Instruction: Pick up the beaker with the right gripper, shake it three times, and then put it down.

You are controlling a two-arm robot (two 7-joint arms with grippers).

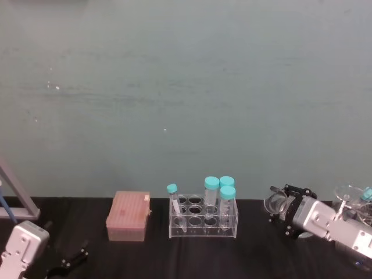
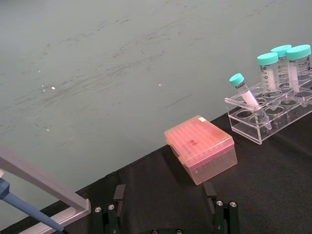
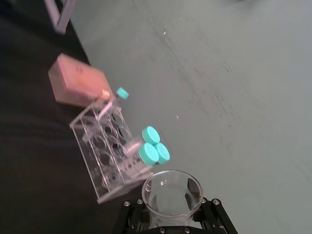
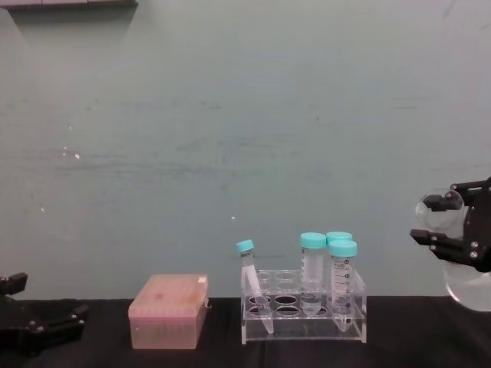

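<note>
Your right gripper's (image 3: pixel 171 204) jaws pinch the beaker (image 4: pixel 469 295) at its neck, base hanging below them, seemingly off the worktop (image 4: pixel 399 353), so you're likely shaking; next, lower it upright, while the left gripper (image 2: pixel 164 192) sits parked, jaws spread.

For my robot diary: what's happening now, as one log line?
right claw: shut on beaker neck | left claw: open, parked low left

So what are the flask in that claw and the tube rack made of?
The beaker, in the right gripper, looks like clear glass: see-through, glossy, flared rim. The tube rack seems clear plastic, perhaps acrylic: flat transparent panels with bright edges.
</note>
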